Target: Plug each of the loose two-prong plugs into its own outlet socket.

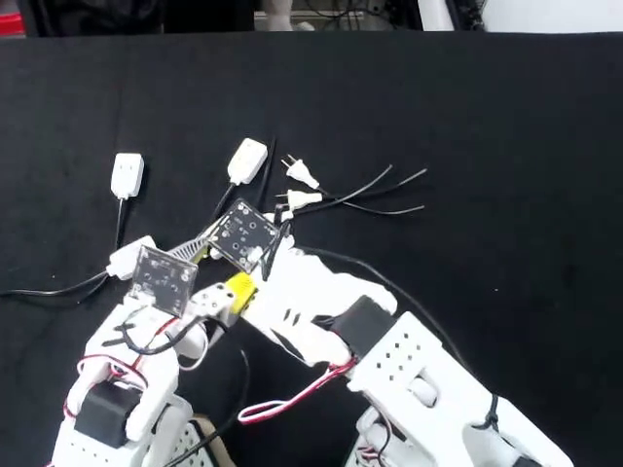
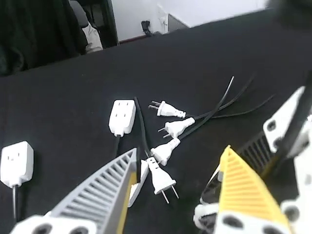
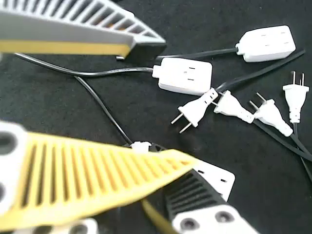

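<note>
**Plugs.** Four, white, two-prong. All are laid loose on the table (image 1: 506,107) in a ragged row near its middle, and none is seated in a socket.
- First plug (image 2: 168,109): prongs are turned toward the far outlet (image 2: 122,117).
- Second plug (image 2: 176,127): set just beside the first.
- Third plug (image 2: 165,151) and fourth plug (image 2: 160,179): met at the third's prongs and the fourth's cord end, with the fourth's prongs left free.

Black cords (image 1: 384,185) are fanned out from the row.

**Outlets.** Five, white, on black cords.
- Far outlet: placed near the first plug.
- Side outlet (image 1: 127,175): set well apart from the row.
- Near outlet (image 3: 185,74): laid just beside the fourth plug.
- Another outlet: partly covered by the right gripper.
- Last outlet (image 1: 131,258): partly covered by the left arm.

**Left gripper** (image 2: 180,150). The grey and yellow fingers are spread apart and nothing is held. It is positioned close to the row, and the fourth plug is seen between the fingers.

**Right gripper** (image 3: 178,102). The fingers are closed and nothing is held. It is positioned close over the near outlet and the fourth plug.
</note>
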You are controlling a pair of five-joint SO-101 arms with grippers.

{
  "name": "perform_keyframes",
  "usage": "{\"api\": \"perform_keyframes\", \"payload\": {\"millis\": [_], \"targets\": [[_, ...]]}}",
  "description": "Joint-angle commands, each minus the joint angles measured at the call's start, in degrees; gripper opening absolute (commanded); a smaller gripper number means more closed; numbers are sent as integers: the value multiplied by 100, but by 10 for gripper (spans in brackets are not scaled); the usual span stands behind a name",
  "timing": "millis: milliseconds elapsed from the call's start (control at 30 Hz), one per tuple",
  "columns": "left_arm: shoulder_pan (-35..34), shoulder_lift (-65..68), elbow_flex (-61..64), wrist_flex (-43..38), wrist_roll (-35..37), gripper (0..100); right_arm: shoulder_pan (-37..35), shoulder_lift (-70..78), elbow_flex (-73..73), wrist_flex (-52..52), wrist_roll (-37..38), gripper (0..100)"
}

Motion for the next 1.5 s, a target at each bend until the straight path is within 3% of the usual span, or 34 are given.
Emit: {"api": "perform_keyframes", "payload": {"millis": [0, 300, 533, 700, 800, 1000, 1467], "targets": [[101, 9, -321, 53, -158, 267, 281, 13, -242, 44, 26, 11], [-1191, 9, -382, -484, -141, 267, 958, 31, -734, 492, 26, 11], [-1279, 18, -321, -527, -132, 267, 1600, 48, -1253, 844, -9, 11], [-1349, 18, -180, -308, -185, 267, 2637, 101, -1226, 1152, 431, 11], [-1481, 18, 233, -62, -686, 267, 3262, 479, -796, 905, 879, 11], [-1622, 18, 646, -26, -1178, 267, 3938, 1490, -127, -712, 1257, 11], [-1604, 18, 1015, -70, -1521, 267, 4369, 3143, -127, -1090, 1644, 12]]}}
